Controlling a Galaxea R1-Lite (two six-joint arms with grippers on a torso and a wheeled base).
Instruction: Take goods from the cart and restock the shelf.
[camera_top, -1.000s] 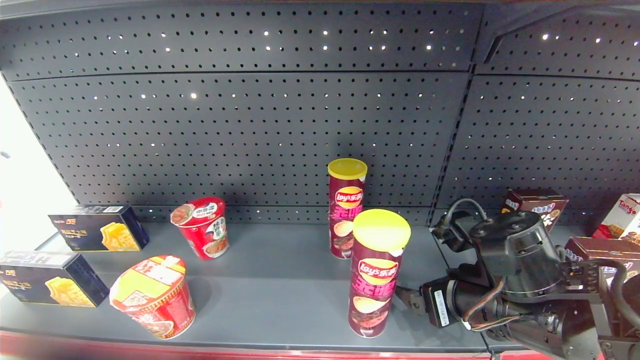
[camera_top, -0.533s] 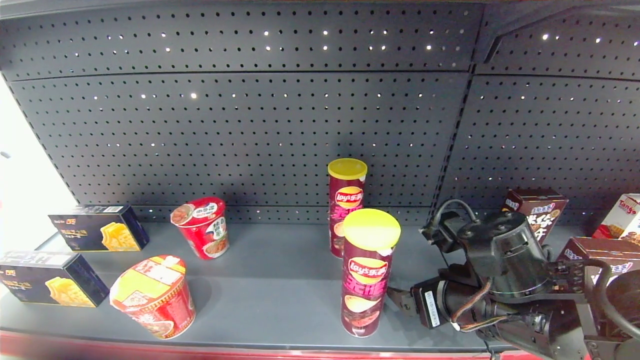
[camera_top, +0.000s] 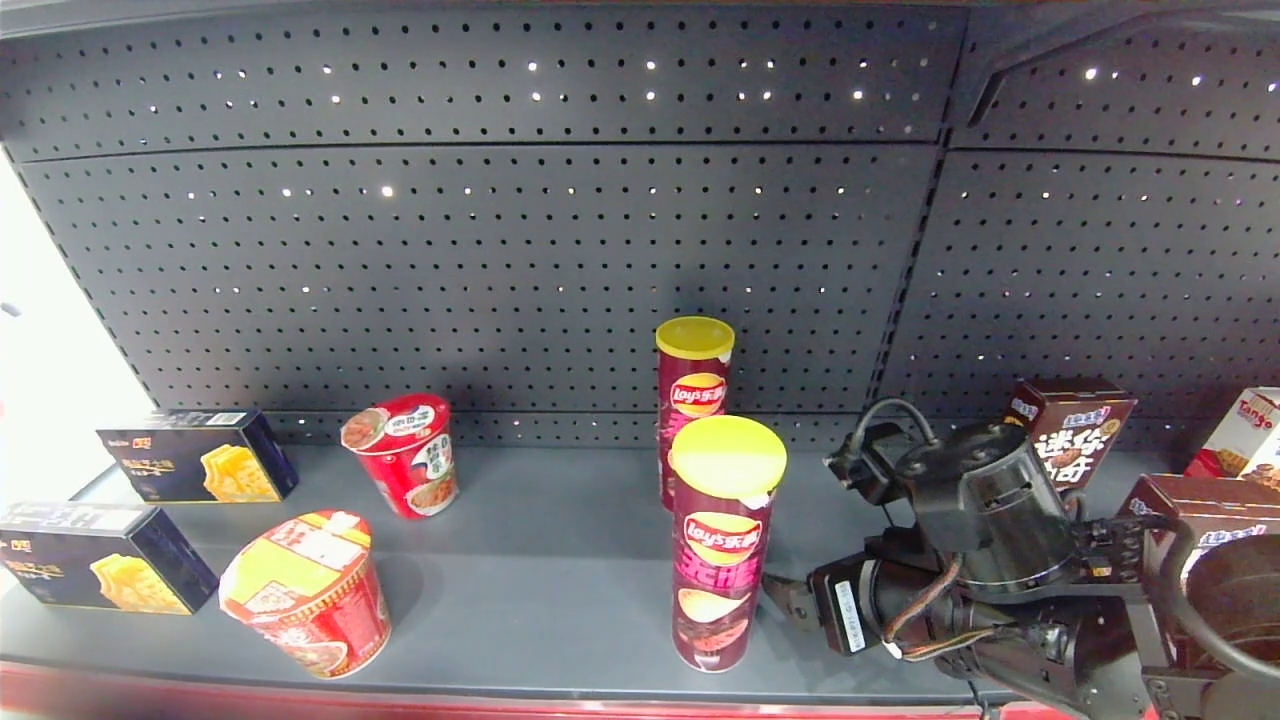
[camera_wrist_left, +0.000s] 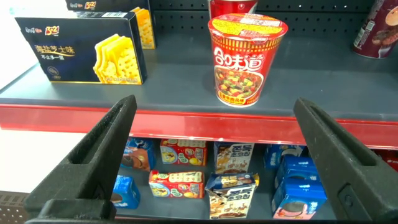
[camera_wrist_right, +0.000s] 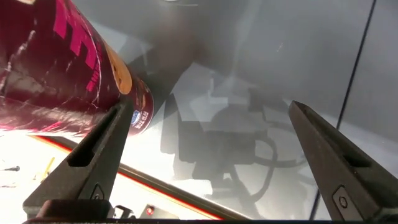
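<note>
The right gripper (camera_wrist_right: 208, 109) had its jaws wide apart and clamped on nothing. One finger's tip sat right by the lower end of the front chip can (camera_top: 722, 560); whether they touched could not be told. In the head view this gripper lay low over the shelf (camera_top: 560, 570), just to the right of that can. The can stood upright near the shelf's front edge, yellow lid on top. Close behind it, by the perforated back panel (camera_top: 500, 280), stood the rear chip can (camera_top: 693, 400), also upright.

The left gripper (camera_wrist_left: 214, 102) also held its jaws apart, gripping nothing, in front of the shelf's red edge (camera_wrist_left: 199, 121) and facing the front noodle cup (camera_top: 310, 595). Behind that cup stood a second noodle cup (camera_top: 405, 455). Two dark blue boxes (camera_top: 100, 555) lay at the shelf's left end, and brown boxes (camera_top: 1075, 425) at its right end. Below, a lower shelf held small snack packs (camera_wrist_left: 186, 180).
</note>
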